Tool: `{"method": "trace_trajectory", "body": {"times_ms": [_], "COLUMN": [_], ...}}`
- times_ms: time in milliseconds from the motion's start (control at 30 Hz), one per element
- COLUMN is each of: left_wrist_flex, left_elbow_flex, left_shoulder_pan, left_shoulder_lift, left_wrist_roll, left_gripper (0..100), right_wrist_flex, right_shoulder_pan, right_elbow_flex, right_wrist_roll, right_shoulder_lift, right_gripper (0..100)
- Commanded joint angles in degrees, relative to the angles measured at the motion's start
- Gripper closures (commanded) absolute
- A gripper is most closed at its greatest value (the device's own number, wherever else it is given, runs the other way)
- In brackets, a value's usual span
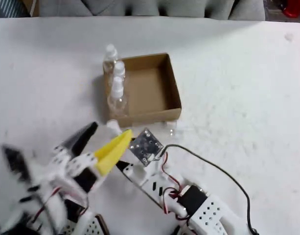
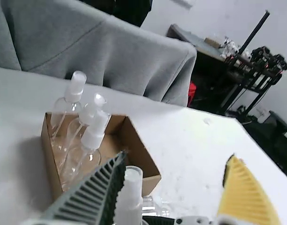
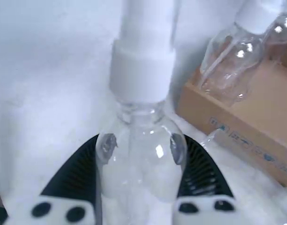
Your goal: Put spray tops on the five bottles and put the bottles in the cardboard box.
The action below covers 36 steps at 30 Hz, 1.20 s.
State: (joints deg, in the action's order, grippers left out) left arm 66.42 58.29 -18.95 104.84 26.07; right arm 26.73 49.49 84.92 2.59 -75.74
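While the right gripper [image 3: 139, 150] pinches a capped bottle [image 3: 141, 117], left gripper [image 2: 177, 159] spread wide, seemingly empty.

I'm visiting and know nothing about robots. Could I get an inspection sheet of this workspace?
Surface: white table.
Job's things: brown cardboard box holding three clear plastic bottles with white spray tops; a fourth capped bottle stands outside it.
Clutter: small clear item beside the box, too unclear to identify.
Grippers: left gripper open; right gripper shut on the fourth bottle.
Cables: black cable and red wires along the right arm.
Surroundings: grey cloth behind the table; dark racks farther off.
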Motion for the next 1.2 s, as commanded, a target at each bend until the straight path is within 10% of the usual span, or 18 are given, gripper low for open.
{"method": "trace_trajectory", "body": {"times_ms": [0, 400, 600, 700, 1167], "left_wrist_flex": [4.0, 4.2, 3.8, 4.1, 3.8], "left_elbow_flex": [-13.8, -5.9, -5.1, -6.1, -9.1], "left_shoulder_pan": [2.3, 9.9, 9.9, 9.0, -26.8], "left_shoulder_lift": [0.0, 0.0, 0.0, 0.0, 0.1], "left_wrist_roll": [0.4, 0.8, 0.4, 0.4, -4.7], "left_gripper": [70, 71, 97, 95, 98], "right_wrist_flex": [-0.7, -1.1, -2.2, -5.8, -8.0], "right_shoulder_pan": [-2.1, -9.0, -15.3, -16.8, -17.1], "right_elbow_flex": [-2.0, -3.8, -3.9, -4.7, -30.8], "right_wrist_roll": [0.6, 0.3, 0.6, 0.6, -10.5], "right_shoulder_lift": [-0.2, -13.8, -25.1, -25.2, 2.0], "right_gripper": [98.1, 98.1, 98.1, 98.1, 98.1]}}
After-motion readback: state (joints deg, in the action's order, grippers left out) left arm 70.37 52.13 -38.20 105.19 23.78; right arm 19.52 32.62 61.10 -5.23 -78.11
